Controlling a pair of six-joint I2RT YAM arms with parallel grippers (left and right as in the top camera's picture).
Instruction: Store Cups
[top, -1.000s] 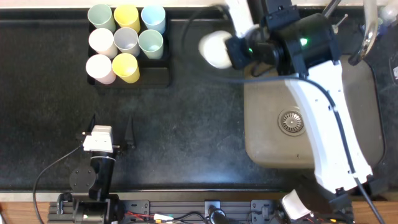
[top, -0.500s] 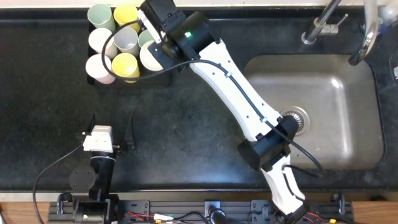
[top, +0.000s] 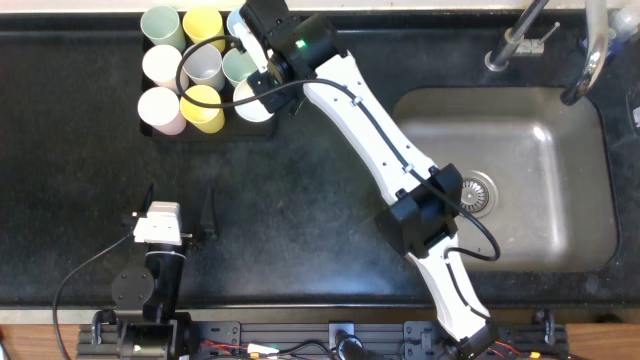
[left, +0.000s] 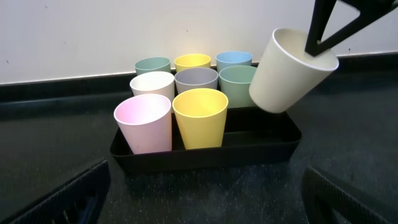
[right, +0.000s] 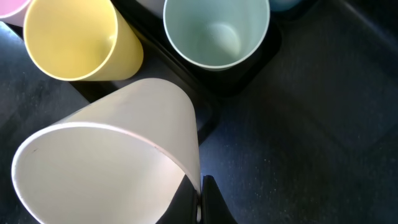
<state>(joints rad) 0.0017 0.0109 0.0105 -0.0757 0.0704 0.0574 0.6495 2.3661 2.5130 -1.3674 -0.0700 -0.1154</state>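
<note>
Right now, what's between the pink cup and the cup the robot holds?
The front yellow cup stands between the pink cup and the held white cup, as the left wrist view shows.

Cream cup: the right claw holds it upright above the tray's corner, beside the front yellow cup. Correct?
No. The left wrist view shows the cream cup tilted, not upright. Otherwise right: the right claw holds it above the corner of the tray, beside the front yellow cup.
</note>
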